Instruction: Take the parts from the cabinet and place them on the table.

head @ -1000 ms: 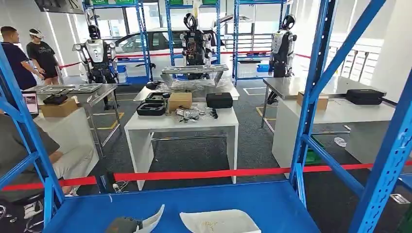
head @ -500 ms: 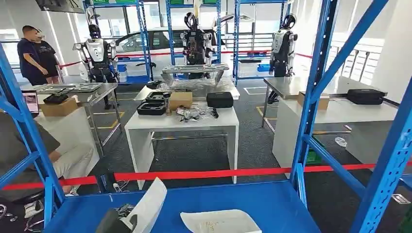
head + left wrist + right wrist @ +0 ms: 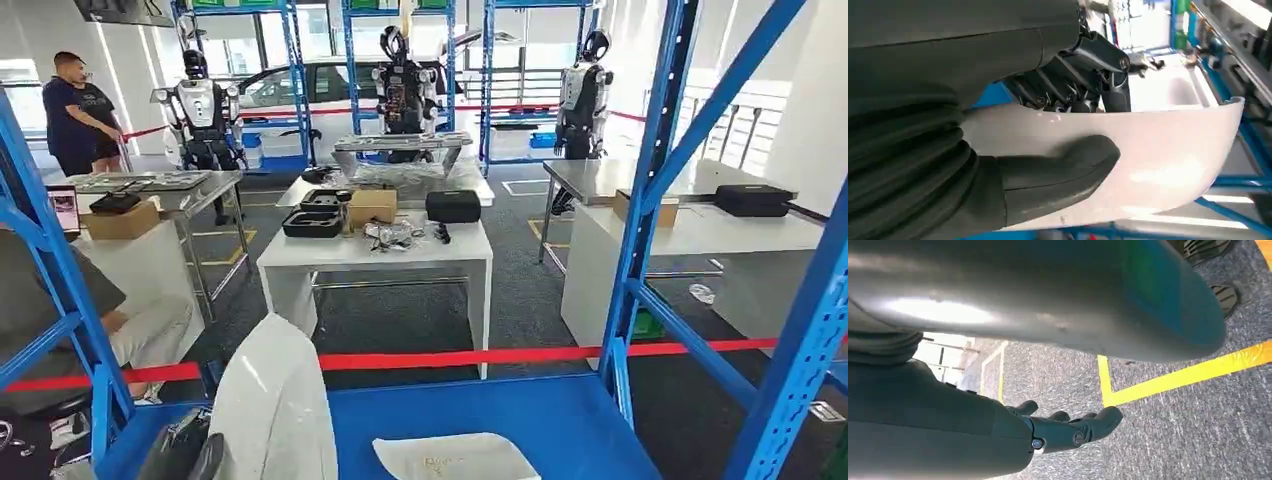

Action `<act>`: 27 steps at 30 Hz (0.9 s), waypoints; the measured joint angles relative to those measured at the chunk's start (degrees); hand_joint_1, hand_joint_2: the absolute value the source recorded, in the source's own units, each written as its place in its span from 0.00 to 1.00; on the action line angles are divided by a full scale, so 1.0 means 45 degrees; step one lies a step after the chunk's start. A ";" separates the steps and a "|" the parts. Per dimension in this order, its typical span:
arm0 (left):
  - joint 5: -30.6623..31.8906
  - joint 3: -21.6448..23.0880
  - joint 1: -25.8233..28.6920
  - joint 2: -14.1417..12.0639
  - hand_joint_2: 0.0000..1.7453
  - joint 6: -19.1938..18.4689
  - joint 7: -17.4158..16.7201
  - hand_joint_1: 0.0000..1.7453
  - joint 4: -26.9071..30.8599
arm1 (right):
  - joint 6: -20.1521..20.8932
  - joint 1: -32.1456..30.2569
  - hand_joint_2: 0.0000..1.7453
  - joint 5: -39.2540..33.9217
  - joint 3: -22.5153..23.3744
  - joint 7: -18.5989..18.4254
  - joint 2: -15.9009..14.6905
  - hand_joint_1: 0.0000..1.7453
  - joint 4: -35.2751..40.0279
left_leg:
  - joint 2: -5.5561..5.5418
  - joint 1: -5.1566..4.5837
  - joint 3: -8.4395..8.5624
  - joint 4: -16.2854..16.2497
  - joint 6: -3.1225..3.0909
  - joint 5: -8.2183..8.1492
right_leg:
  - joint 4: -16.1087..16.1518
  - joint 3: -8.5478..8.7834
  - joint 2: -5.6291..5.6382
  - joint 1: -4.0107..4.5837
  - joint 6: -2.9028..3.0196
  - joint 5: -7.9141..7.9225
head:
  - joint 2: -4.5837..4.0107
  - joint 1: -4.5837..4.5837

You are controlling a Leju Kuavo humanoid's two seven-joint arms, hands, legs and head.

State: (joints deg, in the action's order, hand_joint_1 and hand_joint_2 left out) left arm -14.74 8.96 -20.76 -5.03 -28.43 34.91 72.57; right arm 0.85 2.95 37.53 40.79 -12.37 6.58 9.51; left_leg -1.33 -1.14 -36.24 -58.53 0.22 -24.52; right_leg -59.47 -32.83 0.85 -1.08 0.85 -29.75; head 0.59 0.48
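Observation:
My left hand [image 3: 188, 456] grips a large white curved shell part [image 3: 272, 398] and holds it up above the left end of the blue cabinet shelf [image 3: 560, 420]. In the left wrist view the thick thumb [image 3: 1063, 170] presses on one face of the white part [image 3: 1168, 145], and the dark fingers [image 3: 1075, 90] wrap its other side. A second flat white part [image 3: 455, 459] lies on the shelf near its front edge, to the right of the held one. My right hand [image 3: 1068, 430] hangs low over grey carpet, its fingers loosely apart and holding nothing.
Blue cabinet uprights [image 3: 640, 200] and a diagonal brace frame the right side; another upright [image 3: 60, 290] stands at the left. A red barrier tape [image 3: 480, 356] runs behind the shelf. Beyond it stands a white table [image 3: 375, 255] with boxes and cases. A seated person [image 3: 90, 320] is at left.
My left hand has lifted the white shell part from low on the shelf, so it now rises much higher. The second white part has stayed put.

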 joint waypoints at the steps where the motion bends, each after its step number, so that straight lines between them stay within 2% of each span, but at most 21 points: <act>1: -0.0481 -0.0034 0.0171 0.0009 1.00 -0.0402 -0.0280 1.00 0.0514 | 0.0000 -0.0001 0.00 0.0005 0.0010 0.0005 0.0000 0.00 0.0000 | -0.0001 0.0000 0.0008 -0.0010 -0.0021 -0.0016 | 0.0000 0.0023 -0.0006 0.0003 -0.0019 -0.0013 | 0.0000 0.0005; 2: -0.2043 -0.0185 0.0884 0.0126 1.00 -0.1508 -0.1207 1.00 0.2049 | 0.0000 0.0003 0.00 0.0015 0.0107 0.0005 0.0000 0.00 0.0000 | 0.0001 -0.0018 0.0017 -0.0098 -0.0105 -0.0120 | 0.0000 0.0082 -0.0005 -0.0007 -0.0104 -0.0067 | 0.0000 0.0005; 6: -0.1906 -0.0194 0.1531 0.0107 1.00 -0.1785 -0.1473 1.00 0.3035 | -0.0019 0.0002 0.00 0.0073 0.0141 0.0005 0.0034 0.00 0.0000 | 0.0005 -0.0060 0.0068 -0.0111 -0.0243 -0.0112 | 0.0086 0.0181 0.0009 -0.0054 -0.0268 -0.0027 | 0.0005 0.0005; 7: -0.1703 -0.0194 0.1738 0.0092 1.00 -0.1785 -0.1468 1.00 0.3276 | -0.0024 0.0007 0.00 0.0121 0.0141 0.0005 0.0039 0.00 0.0000 | 0.0057 0.0103 0.0162 0.0107 -0.0301 0.0013 | 0.0028 0.0192 0.0000 -0.0002 -0.0300 -0.0125 | 0.0000 0.0000; 8: -0.1581 -0.0194 0.1912 0.0087 1.00 -0.1785 -0.1449 1.00 0.3470 | -0.0034 0.0001 0.00 0.0131 0.0146 0.0005 0.0049 0.00 0.0000 | 0.0086 0.0106 0.0211 0.0188 -0.0342 0.0042 | -0.0167 0.0135 -0.0070 0.0021 -0.0334 -0.0361 | 0.0000 -0.0005; 9: -0.1490 -0.0214 0.2049 0.0040 1.00 -0.1785 -0.1390 1.00 0.3650 | -0.0039 0.0006 0.00 0.0160 0.0146 0.0005 0.0068 0.00 -0.0005 | 0.0109 0.0132 0.0200 0.0191 -0.0380 0.0059 | -0.0806 -0.0134 -0.0104 0.0026 -0.0343 -0.0899 | 0.0000 -0.0024; 11: -0.1382 -0.0281 0.2463 -0.0019 1.00 -0.1755 -0.1318 1.00 0.3938 | -0.0048 0.0002 0.00 0.0214 0.0146 0.0005 0.0068 0.00 -0.0005 | 0.0174 0.0132 0.0169 0.0180 -0.0390 0.0050 | -0.2746 -0.0928 -0.0105 0.0008 -0.0400 -0.1942 | 0.0000 -0.0044; 12: -0.1358 -0.0315 0.2640 -0.0034 1.00 -0.1755 -0.1313 1.00 0.4053 | -0.0053 -0.0011 0.00 0.0233 0.0146 0.0005 0.0068 0.00 0.0000 | 0.0200 0.0135 0.0142 0.0171 -0.0387 0.0053 | -0.3383 -0.1178 -0.0106 0.0009 -0.0432 -0.2134 | 0.0000 -0.0048; 13: -0.1358 -0.0340 0.2795 -0.0073 1.00 -0.1756 -0.1293 1.00 0.4132 | -0.0058 -0.0015 0.00 0.0257 0.0146 0.0000 0.0068 0.00 0.0000 | 0.0207 0.0161 0.0097 0.0140 -0.0366 0.0067 | -0.3499 -0.1182 -0.0109 -0.0008 -0.0454 -0.2006 | 0.0000 -0.0049; 14: -0.1358 -0.0374 0.2905 -0.0097 1.00 -0.1756 -0.1274 1.00 0.4214 | -0.0063 -0.0014 0.00 0.0267 0.0151 0.0000 0.0068 0.00 0.0000 | 0.0206 0.0191 0.0040 0.0093 -0.0326 0.0092 | -0.3038 -0.0904 -0.0112 -0.0029 -0.0480 -0.1636 | 0.0000 -0.0049; 16: -0.1358 -0.0457 0.3094 -0.0174 1.00 -0.1756 -0.1226 1.00 0.4354 | -0.0073 0.0010 0.00 0.0277 0.0151 0.0005 0.0068 0.00 0.0000 | 0.0198 0.0282 -0.0131 -0.0080 -0.0223 0.0128 | -0.0819 0.0363 -0.0130 -0.0107 -0.0553 -0.0668 | 0.0000 -0.0049; 17: -0.1353 -0.0515 0.3166 -0.0208 1.00 -0.1751 -0.1196 1.00 0.4419 | -0.0073 0.0038 0.00 0.0292 0.0151 0.0005 0.0073 0.00 0.0000 | 0.0183 0.0277 -0.0206 -0.0198 -0.0120 0.0140 | 0.0079 0.0755 -0.0136 -0.0144 -0.0558 -0.0765 | 0.0000 -0.0058; 18: -0.1314 -0.0544 0.3282 -0.0263 1.00 -0.1717 -0.1168 1.00 0.4529 | -0.0073 0.0032 0.00 0.0301 0.0151 0.0000 0.0093 0.00 0.0000 | 0.0136 0.0250 -0.0238 -0.0203 -0.0014 0.0171 | -0.0284 0.0758 -0.0016 -0.0014 -0.0423 -0.0447 | 0.0005 -0.0068; 20: -0.1232 -0.0544 0.3388 -0.0340 1.00 -0.1678 -0.1084 1.00 0.4608 | -0.0073 0.0026 0.00 0.0301 0.0151 0.0015 0.0092 0.00 0.0000 | 0.0080 0.0225 -0.0261 -0.0270 0.0158 0.0284 | -0.0237 0.0560 0.0002 -0.0038 -0.0172 -0.0520 | 0.0000 -0.0048; 21: -0.1188 -0.0544 0.3480 -0.0345 1.00 -0.1658 -0.1080 1.00 0.4657 | -0.0078 0.0034 0.00 0.0301 0.0151 0.0005 0.0097 0.00 0.0000 | 0.0062 0.0222 -0.0262 -0.0197 0.0269 0.0367 | -0.0231 0.0527 0.0001 -0.0015 -0.0095 -0.0478 | 0.0000 -0.0029; 22: -0.1158 -0.0549 0.3553 -0.0379 1.00 -0.1639 -0.1051 1.00 0.4700 | -0.0078 0.0020 0.00 0.0301 0.0155 0.0005 0.0112 0.00 0.0000 | 0.0033 0.0266 -0.0284 -0.0186 0.0358 0.0434 | -0.0153 0.0450 -0.0043 -0.0046 0.0056 -0.0357 | 0.0005 -0.0034; 23: -0.1139 -0.0554 0.3621 -0.0423 1.00 -0.1634 -0.1046 1.00 0.4710 | -0.0078 0.0031 0.00 0.0301 0.0160 0.0010 0.0136 0.00 0.0000 | 0.0067 0.0303 -0.0460 -0.0347 0.0413 0.0143 | -0.0135 0.0379 -0.0126 -0.0059 0.0193 -0.0229 | 0.0000 -0.0024; 24: -0.1110 -0.0554 0.3663 -0.0447 1.00 -0.1634 -0.1051 1.00 0.4724 | -0.0087 0.0036 0.00 0.0301 0.0170 0.0005 0.0136 0.00 0.0000 | 0.0136 0.0307 -0.0627 -0.0895 0.0459 -0.0582 | -0.0125 0.0258 -0.0134 -0.0059 0.0286 -0.0121 | 0.0000 -0.0005; 25: -0.1105 -0.0554 0.3679 -0.0447 1.00 -0.1619 -0.1051 1.00 0.4744 | -0.0097 0.0029 0.00 0.0296 0.0180 0.0005 0.0136 0.00 0.0000 | 0.0154 0.0313 -0.0876 -0.1785 0.0513 -0.1356 | -0.0126 0.0113 -0.0159 -0.0047 0.0325 -0.0015 | 0.0000 0.0005; 26: -0.1105 -0.0554 0.3705 -0.0447 1.00 -0.1600 -0.1051 1.00 0.4744 | -0.0117 0.0023 0.00 0.0296 0.0189 0.0005 0.0136 0.00 0.0000 | 0.0162 0.0324 -0.1084 -0.2680 0.0552 -0.1963 | -0.0130 -0.0022 -0.0195 -0.0018 0.0346 0.0097 | 0.0005 0.0010; 27: -0.1100 -0.0554 0.3745 -0.0452 1.00 -0.1595 -0.1056 1.00 0.4744 | -0.0121 0.0023 0.00 0.0291 0.0194 0.0005 0.0136 0.00 0.0000 | 0.0178 0.0332 -0.1217 -0.3496 0.0576 -0.2334 | -0.0138 -0.0180 -0.0218 0.0011 0.0353 0.0209 | 0.0000 0.0015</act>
State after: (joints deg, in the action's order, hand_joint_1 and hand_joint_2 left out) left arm -19.69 6.47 -3.91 -7.06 -35.60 30.16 93.92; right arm 0.31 3.05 38.84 41.66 -12.35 7.19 9.51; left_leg -0.53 0.35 -41.72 -74.26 2.81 -35.02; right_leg -60.09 -33.64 -0.13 -1.04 2.44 -28.81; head 0.59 0.55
